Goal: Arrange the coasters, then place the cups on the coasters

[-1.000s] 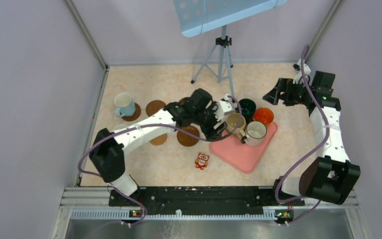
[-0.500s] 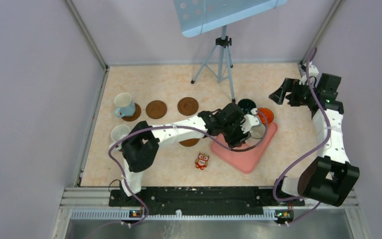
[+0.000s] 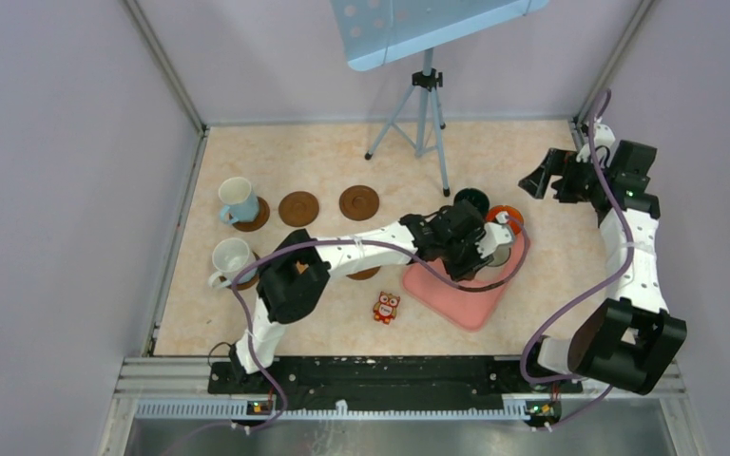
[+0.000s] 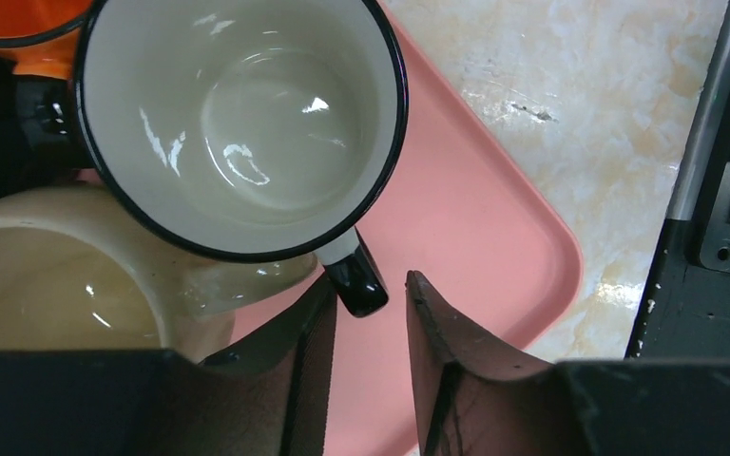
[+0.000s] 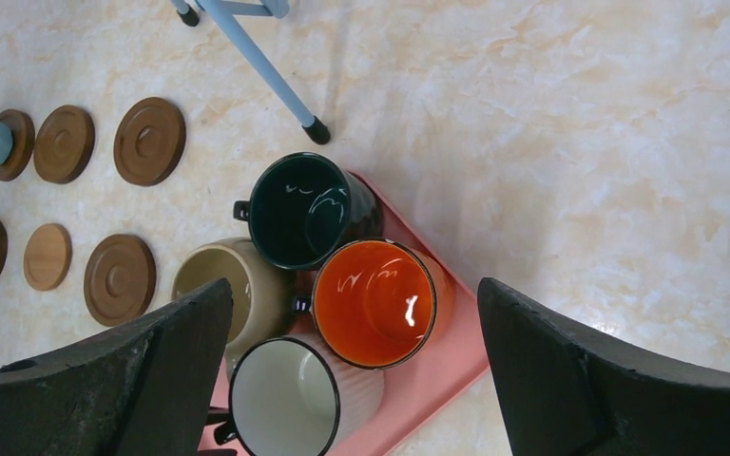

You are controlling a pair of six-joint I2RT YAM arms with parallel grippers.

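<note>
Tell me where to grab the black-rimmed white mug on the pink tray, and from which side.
Grip its black handle, coming in from the open tray side. The handle sticks out over bare pink tray, while the beige mug and orange mug crowd the white mug elsewhere. The left gripper straddles that handle, not yet closed.

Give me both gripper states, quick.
Left gripper: narrowly open around the handle of the white mug, not clamped.
Right gripper: wide open, empty.

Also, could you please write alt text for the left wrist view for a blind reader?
The left gripper straddles the black-tipped handle of a white mug with a black rim, upright on a flat pink tray. A beige mug sits beside it, an orange mug at top left.
</note>
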